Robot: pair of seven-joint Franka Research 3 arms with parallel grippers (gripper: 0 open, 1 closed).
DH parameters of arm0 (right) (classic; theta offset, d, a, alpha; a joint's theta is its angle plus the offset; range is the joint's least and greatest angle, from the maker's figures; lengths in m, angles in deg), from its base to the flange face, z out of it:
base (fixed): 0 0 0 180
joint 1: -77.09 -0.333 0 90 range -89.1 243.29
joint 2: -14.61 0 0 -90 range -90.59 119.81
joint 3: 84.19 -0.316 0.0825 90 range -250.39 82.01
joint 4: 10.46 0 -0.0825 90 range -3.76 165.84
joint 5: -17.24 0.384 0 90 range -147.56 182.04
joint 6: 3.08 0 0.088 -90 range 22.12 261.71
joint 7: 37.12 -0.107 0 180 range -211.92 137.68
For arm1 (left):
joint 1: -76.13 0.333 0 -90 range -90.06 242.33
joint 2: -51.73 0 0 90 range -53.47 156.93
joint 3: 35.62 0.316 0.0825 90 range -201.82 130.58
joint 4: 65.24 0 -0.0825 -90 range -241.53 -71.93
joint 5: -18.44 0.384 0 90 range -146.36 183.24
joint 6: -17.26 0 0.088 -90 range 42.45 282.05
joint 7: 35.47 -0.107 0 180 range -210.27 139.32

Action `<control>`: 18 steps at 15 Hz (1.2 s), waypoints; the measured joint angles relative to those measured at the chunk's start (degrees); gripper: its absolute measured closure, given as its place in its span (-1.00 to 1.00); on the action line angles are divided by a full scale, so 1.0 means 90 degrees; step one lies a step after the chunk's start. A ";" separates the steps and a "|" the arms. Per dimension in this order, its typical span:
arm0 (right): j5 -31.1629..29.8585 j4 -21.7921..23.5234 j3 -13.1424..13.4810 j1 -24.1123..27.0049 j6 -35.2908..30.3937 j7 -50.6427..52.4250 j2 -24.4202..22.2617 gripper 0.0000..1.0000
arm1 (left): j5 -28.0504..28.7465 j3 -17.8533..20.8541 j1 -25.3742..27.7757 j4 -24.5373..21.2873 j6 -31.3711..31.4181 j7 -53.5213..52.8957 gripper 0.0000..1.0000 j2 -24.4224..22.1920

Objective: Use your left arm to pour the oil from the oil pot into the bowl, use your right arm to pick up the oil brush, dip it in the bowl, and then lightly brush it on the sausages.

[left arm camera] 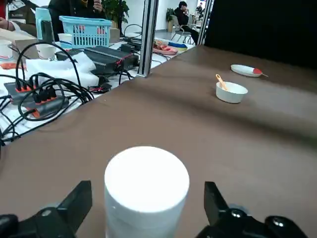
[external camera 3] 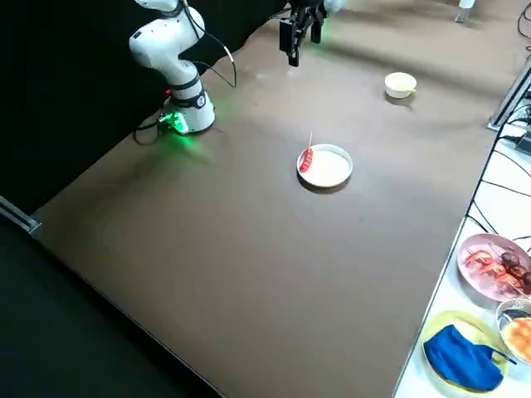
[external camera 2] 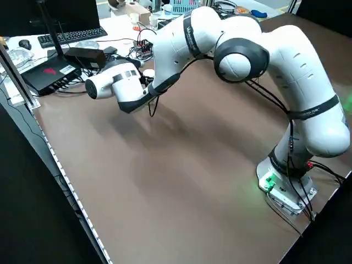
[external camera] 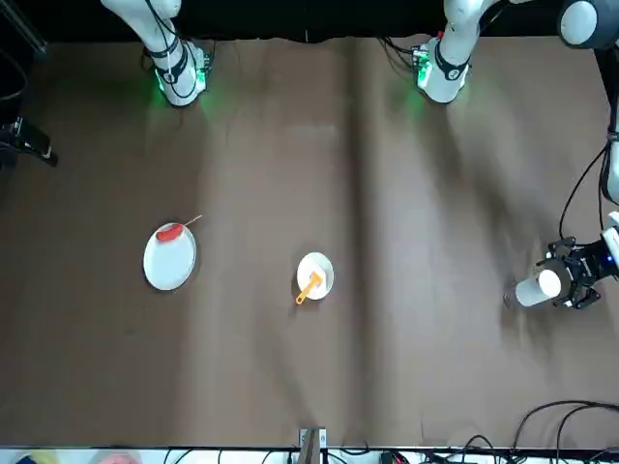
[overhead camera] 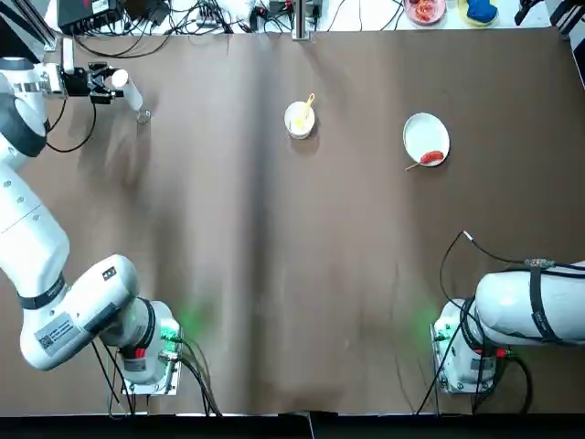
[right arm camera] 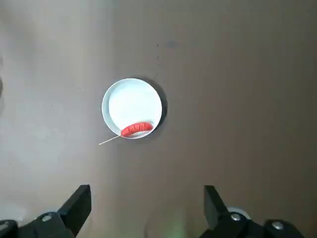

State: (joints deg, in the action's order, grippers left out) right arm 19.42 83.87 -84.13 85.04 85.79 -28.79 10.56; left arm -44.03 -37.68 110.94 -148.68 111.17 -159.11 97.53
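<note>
Oil pot point(left arm camera: 147, 178) stands centred just off left gripper's point(left arm camera: 148, 194) 2 released fingers point(left arm camera: 79, 203); right gripper point(right arm camera: 148, 198), also released, overlooks plate point(right arm camera: 129, 101).

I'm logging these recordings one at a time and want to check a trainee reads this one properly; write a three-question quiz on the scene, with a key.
1. True or false: the oil brush stands in the bowl.
2. Multiple choice: what lies on the white plate?
A) a spoon
B) the sausage
C) the oil pot
3. Fill in the blank: the left gripper, off near the table's far left corner, is at the ______, while the right gripper has nothing between its open fingers.

Key: 1. true; 2. B; 3. oil pot
</note>
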 joint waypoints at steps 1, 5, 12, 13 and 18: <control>0.0000 0.0001 0.0001 0.0000 -0.0001 0.0000 0.0000 -1.00 | -0.0001 -0.0001 -0.0001 -0.0002 -0.0001 0.0000 -1.00 0.0045; 0.0000 0.0002 0.0020 0.0020 0.0013 0.0000 0.0000 -1.00 | -0.0002 -0.0014 -0.0062 -0.0005 0.0045 0.0000 -1.00 0.0306; 0.0000 0.0002 0.0012 0.0047 -0.0009 0.0000 0.0000 -1.00 | -0.0475 -0.0019 -0.0110 -0.0005 0.0567 -0.0003 -1.00 0.0548; 0.0000 0.0002 -0.0007 0.0046 -0.0034 0.0000 0.0000 -1.00 | -0.0538 -0.0018 -0.0109 -0.0005 0.0602 -0.0049 -1.00 0.0595; 0.0000 0.0009 0.0007 0.0059 -0.0154 0.0000 0.0001 -1.00 | -0.0668 -0.0018 -0.0109 -0.0005 0.0626 -0.0583 -0.99 0.0729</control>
State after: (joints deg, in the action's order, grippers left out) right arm 19.42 83.95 -84.07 85.58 84.41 -28.79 10.56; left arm -50.04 -37.85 109.96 -148.72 116.81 -164.36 104.10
